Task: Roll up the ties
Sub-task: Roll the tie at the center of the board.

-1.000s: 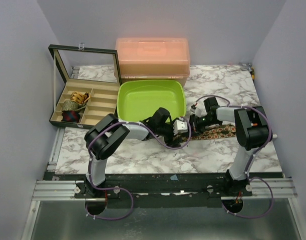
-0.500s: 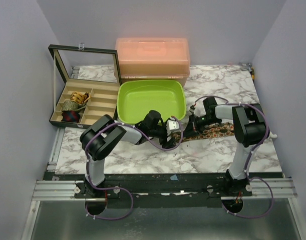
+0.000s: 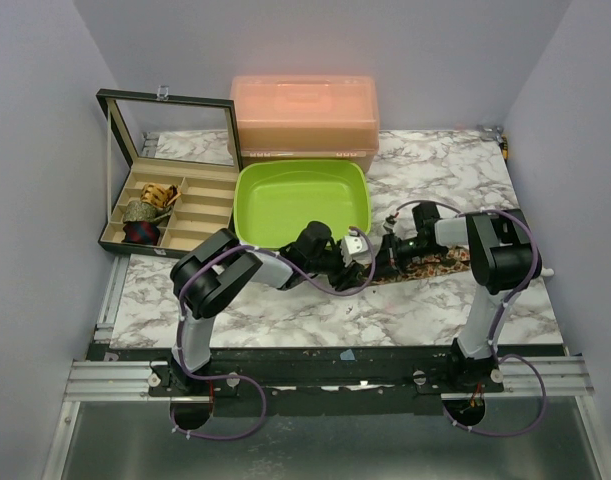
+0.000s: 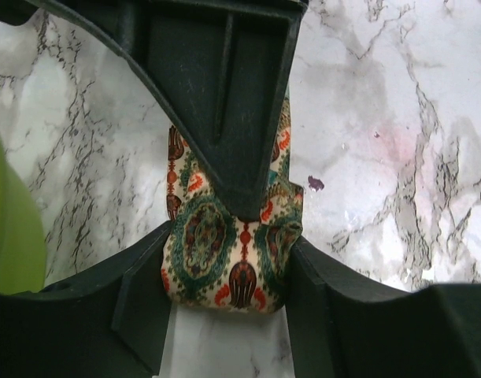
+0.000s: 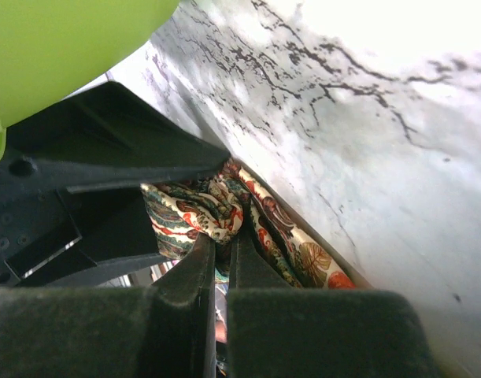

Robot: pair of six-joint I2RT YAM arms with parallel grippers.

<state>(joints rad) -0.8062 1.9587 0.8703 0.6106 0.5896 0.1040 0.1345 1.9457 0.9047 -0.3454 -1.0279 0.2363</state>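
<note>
Floral tie (image 3: pixel 437 264) lies flat on the marble table (image 3: pixel 285 300), right of centre, just near of the lime-green tray (image 3: pixel 253 190). Its length runs off to the right. Its left end is bunched into a short fat fold.

Left gripper (image 4: pixel 228 272): jaws half open, closing around that fold, one finger on each side of it, cloth bulging between them.

Right gripper (image 5: pixel 220 246): jaws narrow, almost touching, with patterned cloth nipped at the tips. It sits right against the left gripper's fingers.

Step in hand, as I read it: starting the roll at the left end, with most of the tie lying unrolled.

Next move likely calls for turning the fold over onto the flat length, with one gripper pinning the core while the other regrips. Slack cloth may spring open if both let go.
</note>
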